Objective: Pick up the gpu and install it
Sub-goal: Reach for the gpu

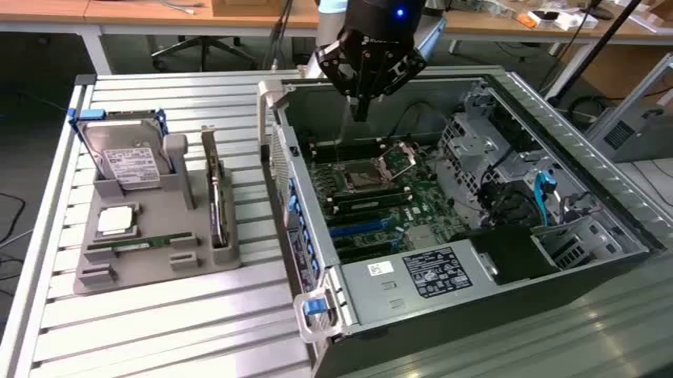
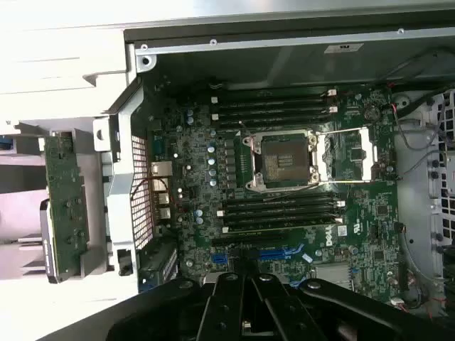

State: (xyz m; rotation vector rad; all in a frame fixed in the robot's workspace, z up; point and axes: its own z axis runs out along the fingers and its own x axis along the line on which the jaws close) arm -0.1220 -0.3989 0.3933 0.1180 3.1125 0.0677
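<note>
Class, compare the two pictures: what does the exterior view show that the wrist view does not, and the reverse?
Exterior view adds: a silver-grey metal box with a dark printed label, a bright blue cable and wooden desks behind.
Wrist view adds: a row of small pale round capacitors beside the socket.
Shared: the green motherboard, its open square silver processor socket, blue expansion slots, the shut black claw over the board, and, likely, the thin flat gpu card standing beside the case.
</note>
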